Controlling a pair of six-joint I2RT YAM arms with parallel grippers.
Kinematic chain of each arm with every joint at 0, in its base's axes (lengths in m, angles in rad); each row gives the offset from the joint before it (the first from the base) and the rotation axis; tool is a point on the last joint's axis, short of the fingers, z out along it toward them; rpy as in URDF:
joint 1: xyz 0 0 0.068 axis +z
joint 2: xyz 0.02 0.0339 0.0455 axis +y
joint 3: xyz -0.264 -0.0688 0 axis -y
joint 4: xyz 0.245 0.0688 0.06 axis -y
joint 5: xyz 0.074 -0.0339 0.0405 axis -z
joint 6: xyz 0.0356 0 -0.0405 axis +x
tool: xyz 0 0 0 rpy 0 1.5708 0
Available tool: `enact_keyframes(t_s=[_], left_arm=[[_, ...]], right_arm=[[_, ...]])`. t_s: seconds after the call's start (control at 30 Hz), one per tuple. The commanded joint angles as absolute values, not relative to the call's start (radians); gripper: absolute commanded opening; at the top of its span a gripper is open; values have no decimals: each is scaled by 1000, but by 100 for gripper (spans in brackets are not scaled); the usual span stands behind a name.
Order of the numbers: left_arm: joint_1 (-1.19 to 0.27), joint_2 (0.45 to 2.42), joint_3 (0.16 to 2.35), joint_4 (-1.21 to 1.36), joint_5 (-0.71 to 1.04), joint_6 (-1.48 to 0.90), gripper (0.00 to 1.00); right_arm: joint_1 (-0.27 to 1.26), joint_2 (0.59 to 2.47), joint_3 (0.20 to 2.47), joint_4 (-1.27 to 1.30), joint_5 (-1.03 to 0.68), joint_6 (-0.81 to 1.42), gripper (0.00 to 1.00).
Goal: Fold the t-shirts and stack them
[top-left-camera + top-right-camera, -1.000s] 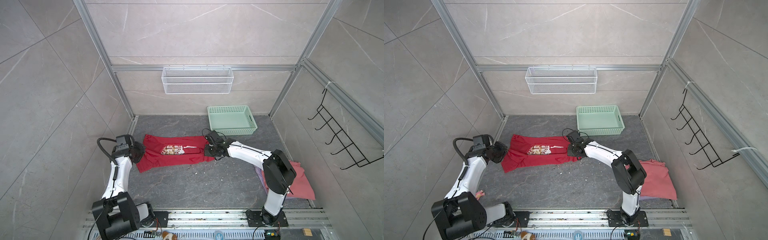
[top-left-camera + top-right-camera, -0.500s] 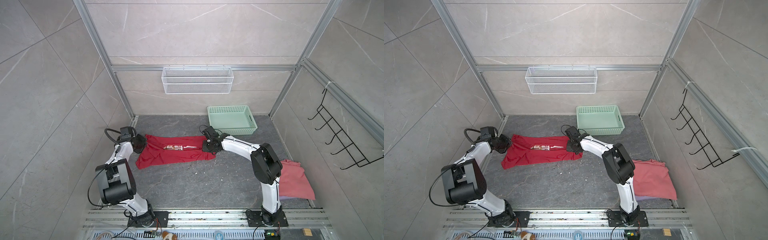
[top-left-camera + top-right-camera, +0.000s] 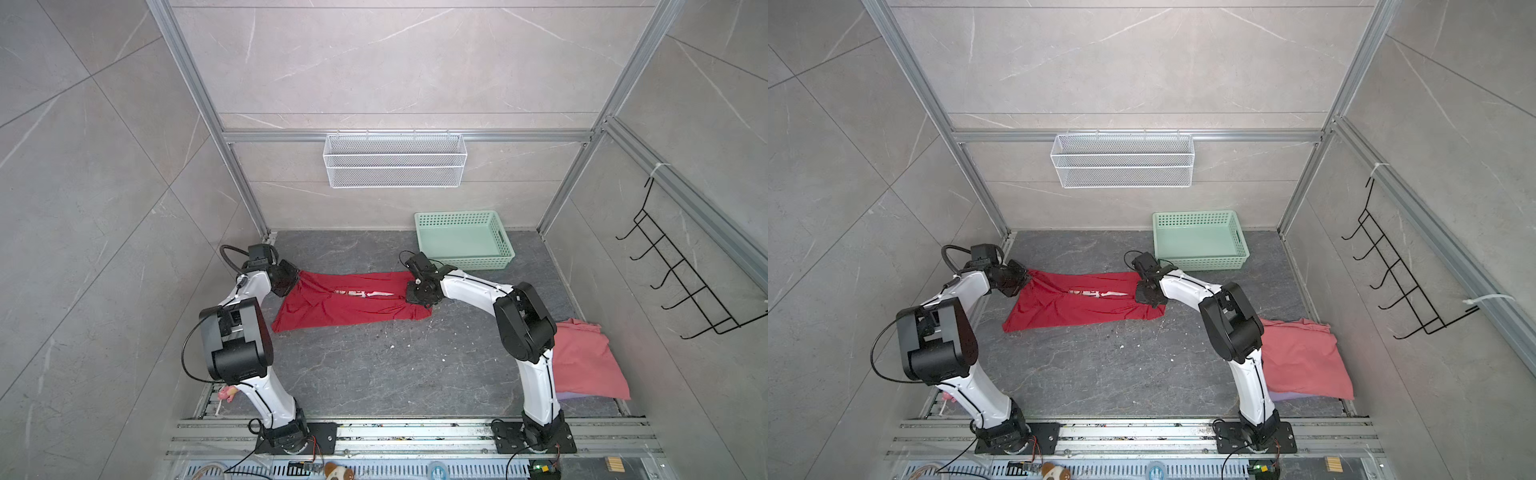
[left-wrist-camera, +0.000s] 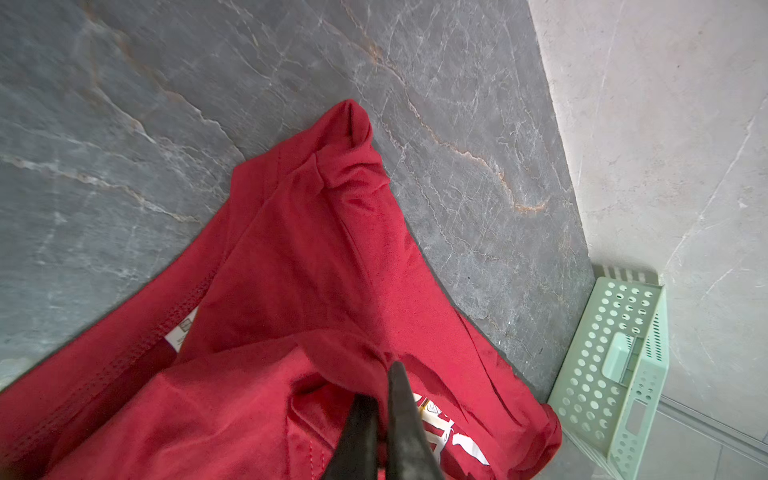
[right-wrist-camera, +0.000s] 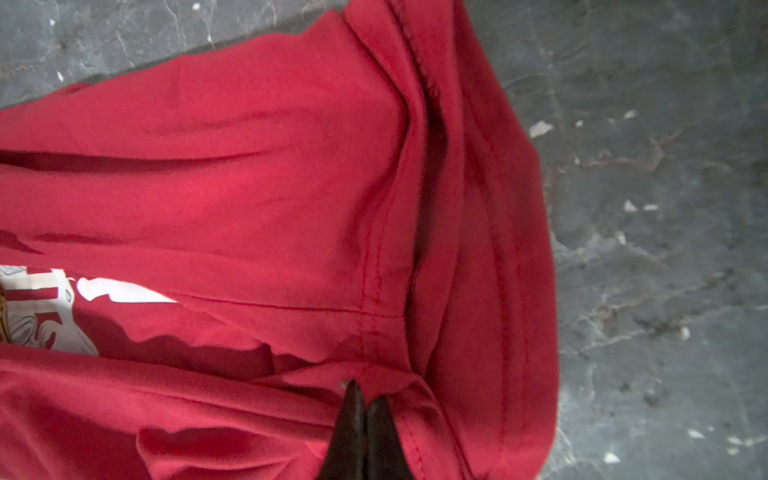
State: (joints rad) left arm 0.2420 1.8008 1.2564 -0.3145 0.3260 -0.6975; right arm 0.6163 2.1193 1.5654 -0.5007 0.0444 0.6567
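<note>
Both ends of your red shirt [image 3: 353, 309] are attended: it lies lengthwise across the worktop [image 3: 374, 365], right tool [image 3: 419, 300] pinched shut on one end, left tool [image 3: 294, 277] narrowly parted at the other, grip impossible to tell.

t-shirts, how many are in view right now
3. A red t-shirt lies in the middle, toward the back; a salmon-pink t-shirt lies front right; a lavender t-shirt peeks from under it. More could be hidden beneath.
</note>
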Motion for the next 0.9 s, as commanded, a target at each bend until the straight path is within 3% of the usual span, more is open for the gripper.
enact_keyframes(t_s=[0.0, 0.1, 0.2, 0.53, 0.7, 0.87], left_arm=[[244, 1806, 1323, -317, 351, -636, 32], [244, 1766, 1341, -339, 331, -542, 57], [247, 1684, 1319, -375, 232, -494, 69], [260, 1430, 992, -502, 15, -607, 71], [303, 1338, 829, -419, 98, -665, 73], [377, 1354, 732, -316, 218, -738, 74]], right_arm=[[609, 2118, 1586, -497, 49, 640, 14], [609, 2072, 1555, -475, 68, 622, 36], [608, 2024, 1517, -464, 81, 614, 45], [609, 1774, 1220, -336, 2, 658, 57], [609, 1693, 1048, -198, -64, 703, 69], [609, 1714, 977, -87, -152, 734, 71]])
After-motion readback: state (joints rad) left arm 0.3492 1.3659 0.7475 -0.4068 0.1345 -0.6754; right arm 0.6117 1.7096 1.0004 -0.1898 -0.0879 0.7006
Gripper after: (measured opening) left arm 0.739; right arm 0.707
